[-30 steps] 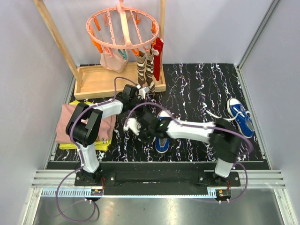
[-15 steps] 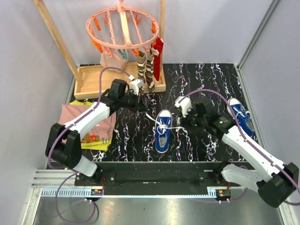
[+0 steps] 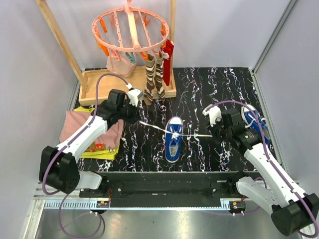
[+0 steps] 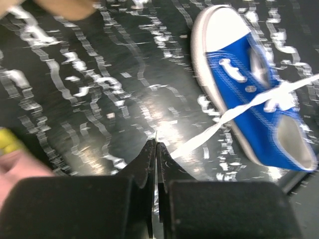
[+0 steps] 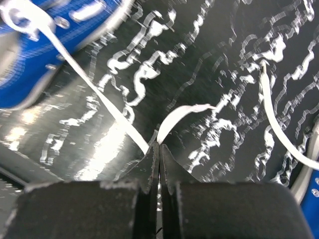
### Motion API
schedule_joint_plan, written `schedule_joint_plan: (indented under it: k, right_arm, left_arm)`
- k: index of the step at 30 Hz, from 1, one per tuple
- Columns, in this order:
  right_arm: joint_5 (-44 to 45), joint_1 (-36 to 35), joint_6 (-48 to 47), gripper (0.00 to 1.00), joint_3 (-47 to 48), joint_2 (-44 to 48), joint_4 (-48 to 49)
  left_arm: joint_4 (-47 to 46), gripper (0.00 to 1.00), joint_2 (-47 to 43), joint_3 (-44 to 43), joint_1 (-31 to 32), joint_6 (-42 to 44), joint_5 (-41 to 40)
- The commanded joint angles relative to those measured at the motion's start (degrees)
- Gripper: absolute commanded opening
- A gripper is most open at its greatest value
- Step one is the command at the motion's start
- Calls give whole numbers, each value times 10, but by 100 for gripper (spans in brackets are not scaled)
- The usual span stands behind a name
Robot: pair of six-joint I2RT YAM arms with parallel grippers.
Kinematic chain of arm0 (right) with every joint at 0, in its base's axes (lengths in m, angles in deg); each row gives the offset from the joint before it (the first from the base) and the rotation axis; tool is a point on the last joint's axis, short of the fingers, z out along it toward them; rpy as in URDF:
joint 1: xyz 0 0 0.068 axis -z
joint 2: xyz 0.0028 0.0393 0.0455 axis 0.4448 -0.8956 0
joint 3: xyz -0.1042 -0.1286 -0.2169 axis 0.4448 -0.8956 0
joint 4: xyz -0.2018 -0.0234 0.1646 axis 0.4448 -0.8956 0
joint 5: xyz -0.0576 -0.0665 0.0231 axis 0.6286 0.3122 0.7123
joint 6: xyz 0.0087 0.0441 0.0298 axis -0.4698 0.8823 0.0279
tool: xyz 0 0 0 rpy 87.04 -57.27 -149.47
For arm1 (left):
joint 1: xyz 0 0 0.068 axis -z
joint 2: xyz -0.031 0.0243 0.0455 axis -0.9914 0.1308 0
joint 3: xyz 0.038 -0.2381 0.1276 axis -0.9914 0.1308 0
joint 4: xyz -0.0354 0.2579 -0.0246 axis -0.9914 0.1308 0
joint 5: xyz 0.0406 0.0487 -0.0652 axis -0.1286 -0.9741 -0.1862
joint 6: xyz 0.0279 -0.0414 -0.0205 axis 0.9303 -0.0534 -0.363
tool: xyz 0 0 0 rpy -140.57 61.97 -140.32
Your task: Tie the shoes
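White laces run out straight from the shoe [image 3: 173, 142] to either side, since each end effector has one end nipped in its tips and the two pull away from each other. From that I judge you are drawing the first crossing down snug. How tight it sits on the tongue is too small to tell.

The shoe lies lengthwise, near to far, in the middle of the bench [image 3: 209, 89], between the two arms. The left end effector [image 3: 135, 117] is closed flat on the left lace [image 4: 219, 125], and it sits to the far left of the shoe, well apart. The right end effector [image 5: 158, 148] is pinched on the right lace [image 5: 94, 88], with a short curl of free end poking past its tips. It sits to the right of the shoe, also well apart. A second shoe [image 3: 256, 124] lies at the right edge, partly behind the right arm and not held.

Your left arm folds at a near-left elbow, and its forearm reaches far and rightward with the wrist low. Your right arm mirrors it, with the elbow near right and the forearm angled far and leftward.
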Motion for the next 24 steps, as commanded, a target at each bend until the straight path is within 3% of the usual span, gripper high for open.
schedule_joint_plan:
  k: [1,9,17,24]
  right_arm:
    - [45,27,-41,0,-19,-15,-3]
    - [28,41,-62,0,-41,-68,26]
    - [17,41,-76,0,-22,-181,86]
    - [11,50,-69,0,22,-135,76]
  left_arm:
    - [-4,0,-28,7,-10,50,-80]
    - [3,0,-18,28,-13,156,-155]
    - [-12,0,-17,63,-31,232,-196]
    - [-15,0,-79,73,-49,228,-177]
